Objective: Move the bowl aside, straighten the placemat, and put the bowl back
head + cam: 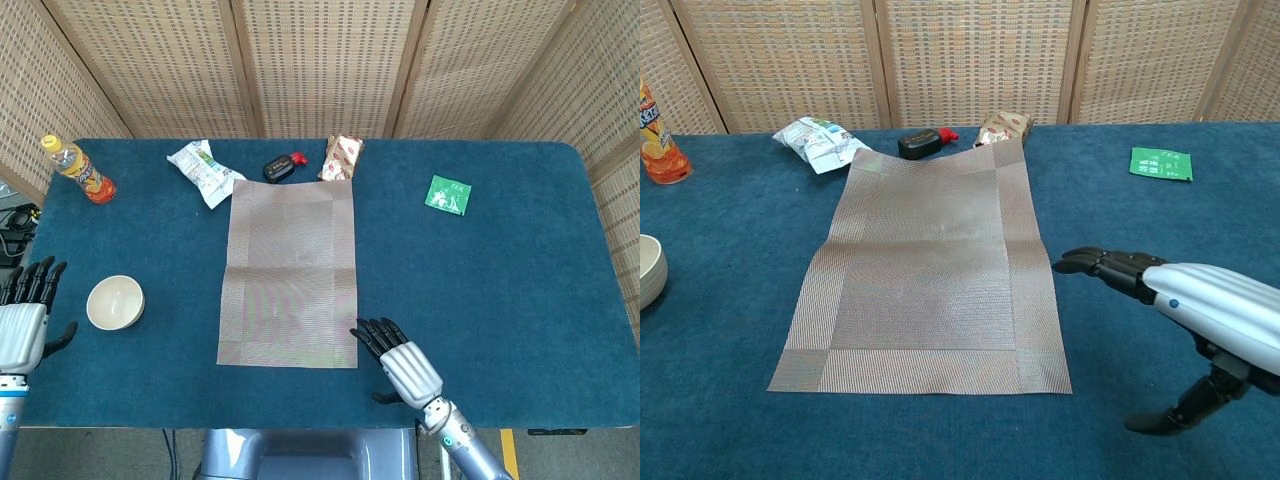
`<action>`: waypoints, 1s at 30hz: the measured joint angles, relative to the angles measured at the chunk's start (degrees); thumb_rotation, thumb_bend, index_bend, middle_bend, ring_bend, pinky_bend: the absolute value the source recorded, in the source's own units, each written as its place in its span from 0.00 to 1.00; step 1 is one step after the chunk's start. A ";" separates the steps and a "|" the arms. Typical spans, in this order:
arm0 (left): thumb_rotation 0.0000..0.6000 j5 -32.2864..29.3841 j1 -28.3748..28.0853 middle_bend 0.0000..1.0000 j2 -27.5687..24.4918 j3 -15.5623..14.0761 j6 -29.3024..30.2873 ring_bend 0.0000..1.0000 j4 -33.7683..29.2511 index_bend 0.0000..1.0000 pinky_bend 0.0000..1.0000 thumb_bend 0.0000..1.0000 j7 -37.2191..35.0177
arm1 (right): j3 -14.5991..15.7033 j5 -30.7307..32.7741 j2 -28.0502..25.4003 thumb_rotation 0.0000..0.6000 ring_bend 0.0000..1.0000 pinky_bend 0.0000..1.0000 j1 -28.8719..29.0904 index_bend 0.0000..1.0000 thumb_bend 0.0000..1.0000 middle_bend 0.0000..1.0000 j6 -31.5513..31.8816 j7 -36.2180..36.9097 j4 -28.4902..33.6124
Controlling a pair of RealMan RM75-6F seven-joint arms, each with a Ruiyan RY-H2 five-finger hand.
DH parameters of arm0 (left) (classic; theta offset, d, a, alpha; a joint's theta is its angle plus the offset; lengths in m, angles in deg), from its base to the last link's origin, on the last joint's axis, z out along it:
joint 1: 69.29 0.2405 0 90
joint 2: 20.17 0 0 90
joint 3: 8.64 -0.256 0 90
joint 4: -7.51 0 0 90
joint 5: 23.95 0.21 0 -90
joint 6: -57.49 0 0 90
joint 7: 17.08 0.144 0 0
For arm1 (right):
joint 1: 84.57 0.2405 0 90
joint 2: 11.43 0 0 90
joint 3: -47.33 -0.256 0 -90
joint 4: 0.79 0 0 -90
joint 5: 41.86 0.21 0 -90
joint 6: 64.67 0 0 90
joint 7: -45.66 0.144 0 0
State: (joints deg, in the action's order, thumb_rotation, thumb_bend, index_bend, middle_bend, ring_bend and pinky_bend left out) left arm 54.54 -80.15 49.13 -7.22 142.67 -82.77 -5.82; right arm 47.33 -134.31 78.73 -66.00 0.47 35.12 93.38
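Lying flat down the centre of the frame on the blue bench [520, 270], the placemat [290, 272] looks thin, woven and limp, likely to slide or buckle if pushed mid-sheet, so pressing or pinching near a corner or edge seems the best hold. The right hand [400, 365] hovers just beside its lower right corner, fingers [1102, 263] extended, apart and holding nothing. The bowl [115, 303], rigid and probably light, sits at mid-left, well clear of the mat, near the empty, spread left hand [24, 325].

Backdrop: folding woven-cane screen [320, 60] w/ wooden frames stood behind counter [500, 270], which was covered in dark blue carpet-like cloth; lighting even, grey floor at front edge.
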 measured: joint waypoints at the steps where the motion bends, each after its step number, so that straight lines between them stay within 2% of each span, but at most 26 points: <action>1: 1.00 0.07 0.00 0.00 0.07 0.10 -0.17 0.00 0.11 0.02 0.00 0.30 -0.03 | -0.27 0.24 0.82 1.00 0.00 0.00 0.08 0.00 0.00 0.00 0.11 -0.22 -0.83; 10: 1.00 -0.08 0.01 0.00 0.38 0.76 -1.51 0.00 0.70 0.02 0.00 0.30 -0.33 | -1.73 0.58 6.73 1.00 0.00 0.00 1.10 0.00 0.00 0.00 2.17 0.49 -7.41; 30: 1.00 -0.71 -0.08 0.00 0.82 2.15 -3.90 0.00 2.15 0.02 0.00 0.30 -1.84 | -3.47 7.50 13.27 1.00 0.00 0.00 4.21 0.00 0.00 0.00 -2.82 -0.55 -13.19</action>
State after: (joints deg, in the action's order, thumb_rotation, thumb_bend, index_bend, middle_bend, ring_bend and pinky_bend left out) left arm 53.83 -80.23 49.95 -5.07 138.77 -80.62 -7.66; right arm 43.86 -126.81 92.00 -61.79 -2.35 34.57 80.19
